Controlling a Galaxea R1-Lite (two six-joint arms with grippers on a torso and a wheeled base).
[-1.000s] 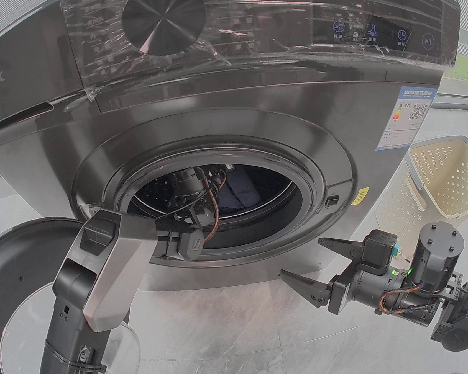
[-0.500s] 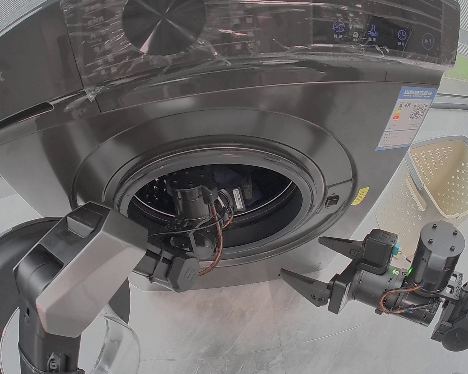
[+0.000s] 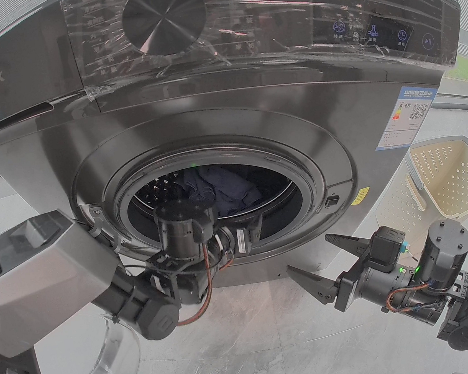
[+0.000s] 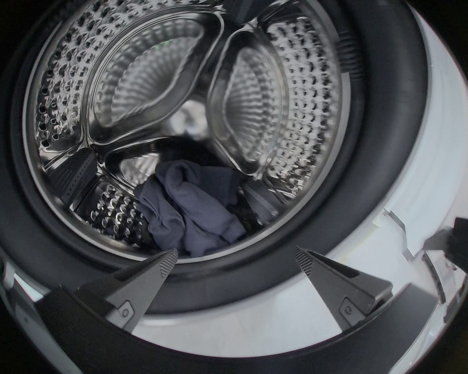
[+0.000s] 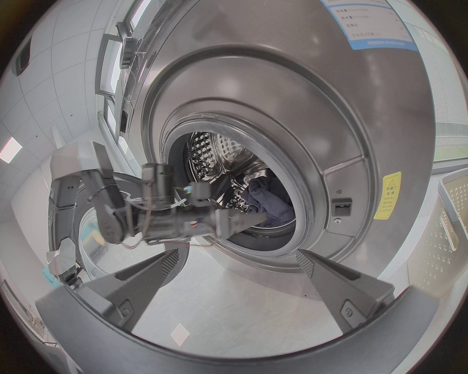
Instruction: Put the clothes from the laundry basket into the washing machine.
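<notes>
The right gripper (image 3: 310, 254) hung low over the grey tiled floor (image 3: 252, 350), in front of the machine and a bit to the right. Its two black pointy fingers (image 5: 141, 282) were wide apart and held nothing.

The left gripper (image 4: 234, 252) was a little farther on, right at the bottom edge of the round hole of the big grey metal washing machine (image 3: 270, 114). Its fingers were spread wide too, with nothing between them.

The round door with the clear glass bowl (image 3: 110, 352) stood open on the left side of the machine.

Inside was the shiny metal drum with many little holes (image 4: 302, 97). The crumpled dark blue clothes (image 4: 195, 209) lay in a heap at the bottom of the drum, past the left gripper's fingers and not touching them.

The cream plastic laundry basket with small holes (image 3: 450, 177) stood just beside the machine, on its right.
</notes>
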